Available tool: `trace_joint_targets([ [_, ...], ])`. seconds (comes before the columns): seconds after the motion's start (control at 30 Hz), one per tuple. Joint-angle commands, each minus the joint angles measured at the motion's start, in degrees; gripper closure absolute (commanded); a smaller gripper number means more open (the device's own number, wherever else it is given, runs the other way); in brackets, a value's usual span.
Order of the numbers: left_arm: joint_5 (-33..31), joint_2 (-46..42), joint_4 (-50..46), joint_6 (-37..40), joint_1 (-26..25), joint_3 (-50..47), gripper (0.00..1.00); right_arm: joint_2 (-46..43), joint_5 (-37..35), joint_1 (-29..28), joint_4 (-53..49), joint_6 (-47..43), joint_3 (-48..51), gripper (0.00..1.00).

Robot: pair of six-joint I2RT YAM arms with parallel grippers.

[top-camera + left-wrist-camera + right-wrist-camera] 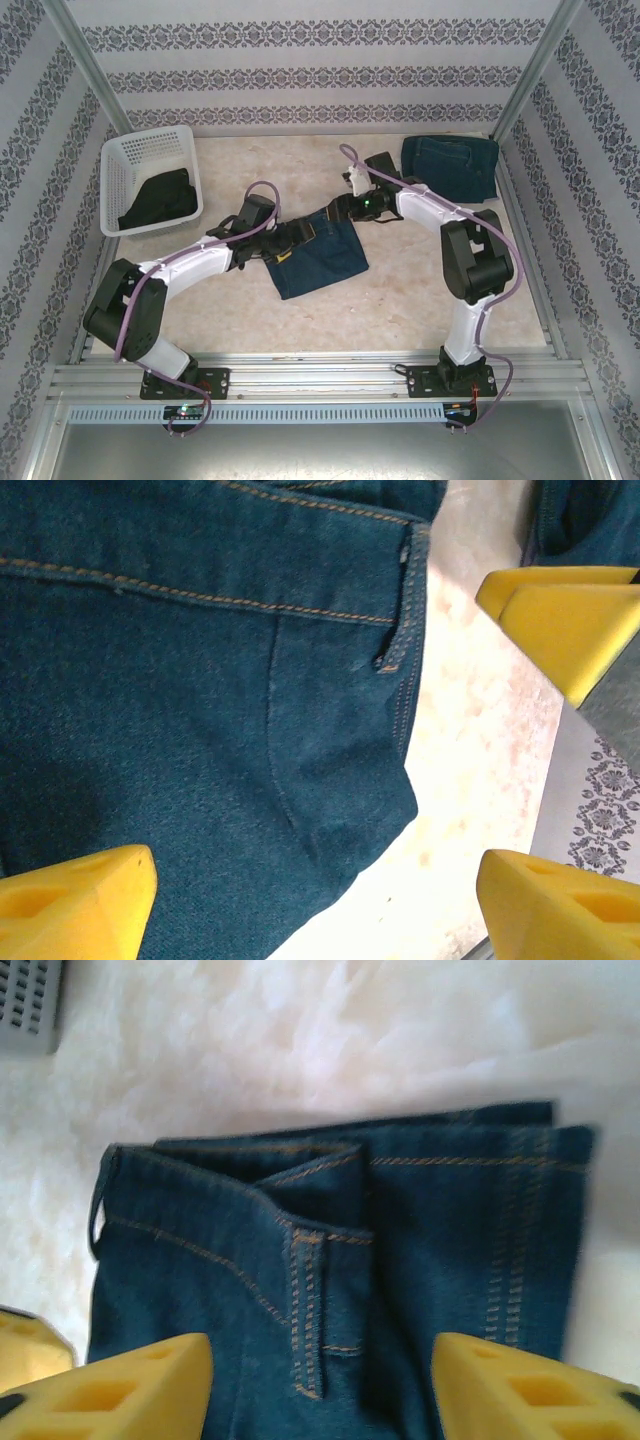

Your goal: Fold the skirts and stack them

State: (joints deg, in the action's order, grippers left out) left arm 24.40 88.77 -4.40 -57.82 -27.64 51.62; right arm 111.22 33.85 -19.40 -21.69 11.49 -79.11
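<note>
1. The left gripper (292, 238) and right gripper (338, 208) stood over the central denim skirt (322, 258), jaws apart, clamping nothing.
2. A folded denim skirt (450, 167) lay far right.
3. A black skirt (160, 200) filled the white mesh basket (120, 170), far left.

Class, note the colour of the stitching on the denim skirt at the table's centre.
Orange-tan stitching on the skirt; clearest in the right wrist view.
</note>
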Motion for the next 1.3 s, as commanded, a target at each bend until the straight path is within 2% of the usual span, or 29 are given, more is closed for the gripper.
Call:
trace_joint_targets([
  [0.0, -0.2, 1.4, -0.4, -2.0, 0.9, -1.6, 0.15, 3.1, 6.0, -0.7, -3.9, -3.8, -3.5, 0.45],
  [0.2, 1.1, 1.3, 3.4, -3.9, 1.6, -5.8, 0.15, 8.0, 5.6, -1.7, -4.6, -3.8, -7.4, 0.51],
  [0.3, 0.1, 1.7, 3.5, -4.0, 1.6, -7.2, 0.15, 10.0, 6.4, -2.0, -6.1, -4.2, -9.9, 0.60],
  [0.33, 0.2, 2.2, 3.5, -4.1, 1.6, -7.4, 0.15, 10.5, 6.7, -2.2, -6.7, -4.2, -10.8, 0.65],
  [0.4, 0.5, 2.9, 4.2, -4.6, 1.6, -8.0, 0.15, 10.6, 6.1, -2.4, -7.5, -4.5, -12.0, 0.82],
  [0.43, 0.4, 3.2, 4.5, -5.0, 1.6, -8.3, 0.15, 10.0, 4.4, -2.6, -7.5, -4.7, -12.3, 0.93],
  [0.47, 0.2, 3.4, 4.5, -5.2, 1.6, -8.7, 0.15, 9.0, 2.1, -2.7, -7.4, -4.7, -12.5, 1.00],
  [0.67, 0.0, 4.2, 3.5, -5.1, 1.6, -9.1, 0.15, 3.3, -10.2, -3.8, -3.5, -8.0, -11.7, 1.00],
  [0.77, -0.1, 4.4, 3.5, -4.8, 1.6, -8.9, 0.15, 6.4, -15.9, -4.0, -4.8, -11.9, -12.8, 1.00],
  [0.9, -0.4, 4.0, 2.6, -4.1, 1.6, -8.6, 0.15, 11.8, -18.1, -4.2, -9.5, -13.9, -17.2, 1.00],
  [0.93, -0.4, 3.8, 2.2, -3.8, 1.6, -8.5, 0.15, 12.2, -19.2, -4.3, -9.2, -13.6, -17.6, 0.98],
  [1.07, -0.5, 2.7, -1.1, -2.3, 1.6, -6.5, 0.15, 11.2, -22.2, -5.0, -8.4, -12.6, -18.5, 0.71],
  [1.17, -0.2, 0.5, -5.3, -0.2, 1.6, -3.0, 0.14, 7.2, -20.7, -4.5, -8.0, -10.4, -16.4, 0.57],
  [1.27, -0.9, -1.3, -11.5, 3.3, 1.2, 2.1, 0.11, 2.5, -16.4, -2.4, -7.8, -7.2, -11.7, 0.21],
])
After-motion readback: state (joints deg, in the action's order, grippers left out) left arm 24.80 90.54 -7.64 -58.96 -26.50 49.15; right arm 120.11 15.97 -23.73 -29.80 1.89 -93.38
